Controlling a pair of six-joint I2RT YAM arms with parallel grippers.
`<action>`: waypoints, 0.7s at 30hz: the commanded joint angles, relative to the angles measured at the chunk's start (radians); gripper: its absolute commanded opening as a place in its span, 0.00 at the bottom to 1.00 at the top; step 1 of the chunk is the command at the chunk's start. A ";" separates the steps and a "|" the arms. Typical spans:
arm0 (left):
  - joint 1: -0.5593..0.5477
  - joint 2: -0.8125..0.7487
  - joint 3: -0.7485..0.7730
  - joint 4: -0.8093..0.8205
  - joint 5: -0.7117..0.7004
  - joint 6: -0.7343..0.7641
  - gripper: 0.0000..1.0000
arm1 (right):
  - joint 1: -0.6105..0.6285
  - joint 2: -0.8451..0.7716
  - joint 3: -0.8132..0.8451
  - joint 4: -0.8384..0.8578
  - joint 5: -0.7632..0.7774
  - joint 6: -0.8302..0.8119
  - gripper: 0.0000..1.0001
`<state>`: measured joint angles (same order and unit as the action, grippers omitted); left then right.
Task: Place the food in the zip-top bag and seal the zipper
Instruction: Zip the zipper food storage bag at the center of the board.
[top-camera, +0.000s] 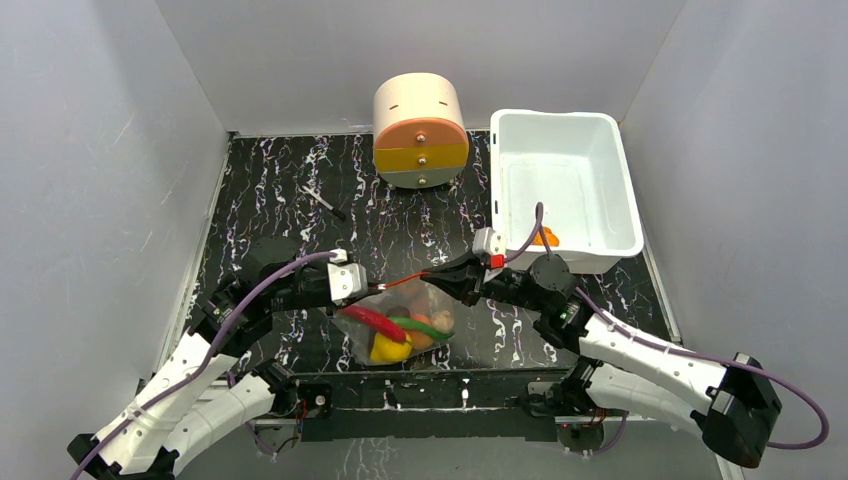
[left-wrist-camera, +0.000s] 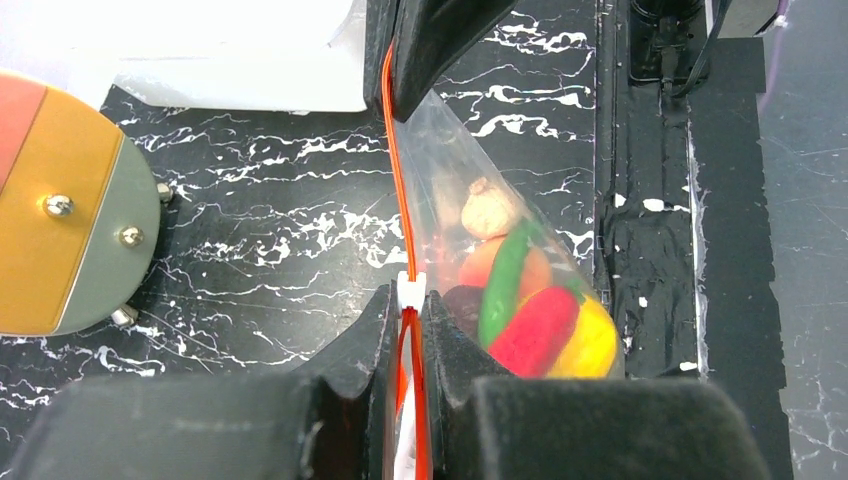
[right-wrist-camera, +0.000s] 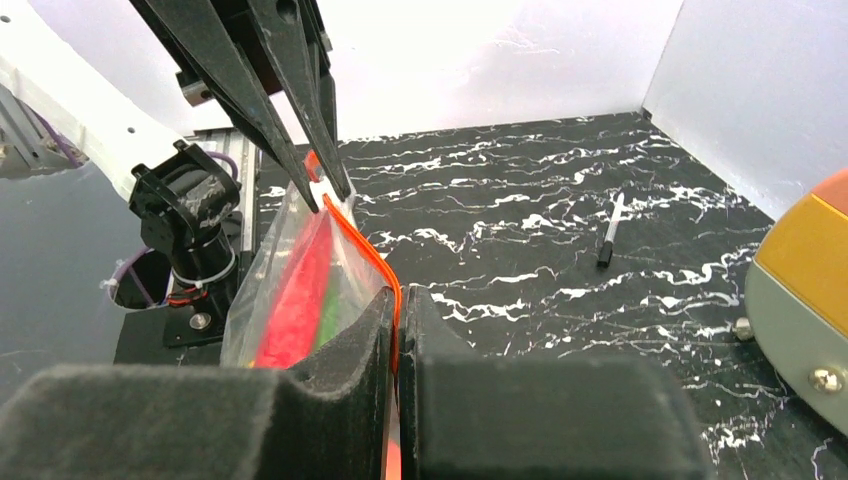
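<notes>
A black table veined with white sits inside plain grey walls, with a round drum faced in orange, yellow and grey at the far edge, a white tub beside it and a small pen lying apart to the left. Near the arm bases the bag hangs between the 2 grippers, its zipper stretched taut from one to the other. The left gripper is nearly closed, pinching the zipper right at a white slider. The right gripper is fully closed on the other end of the same strip. Inside the bag show a red chili, a green chili, a yellow bell pepper, an orange fruit, a beige bulb and a maroon piece, all bunched toward the bottom. The filling looks largely done, though 1 orange piece lies in the tub, outside the bag. In the left wrist view the zipper runs as 1 thin line from the slider to the right gripper, while behind the slider 2 strands stand apart. So the sealing seems to be under way, with part of the mouth left to close. How much of the strip is truly locked cannot be told from these views.
</notes>
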<state>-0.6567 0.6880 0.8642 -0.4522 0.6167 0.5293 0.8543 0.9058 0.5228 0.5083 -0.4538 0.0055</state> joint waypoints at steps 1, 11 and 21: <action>0.003 -0.024 0.032 -0.096 -0.026 -0.002 0.00 | -0.025 -0.065 -0.025 0.044 0.111 0.015 0.00; 0.003 -0.022 0.036 -0.159 -0.075 0.025 0.00 | -0.055 -0.156 -0.049 -0.025 0.154 -0.017 0.00; 0.003 -0.027 0.068 -0.221 -0.128 0.056 0.00 | -0.057 -0.232 -0.108 -0.010 0.226 -0.017 0.00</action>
<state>-0.6567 0.6800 0.8989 -0.5858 0.5442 0.5648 0.8200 0.7265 0.4198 0.4419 -0.3374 0.0055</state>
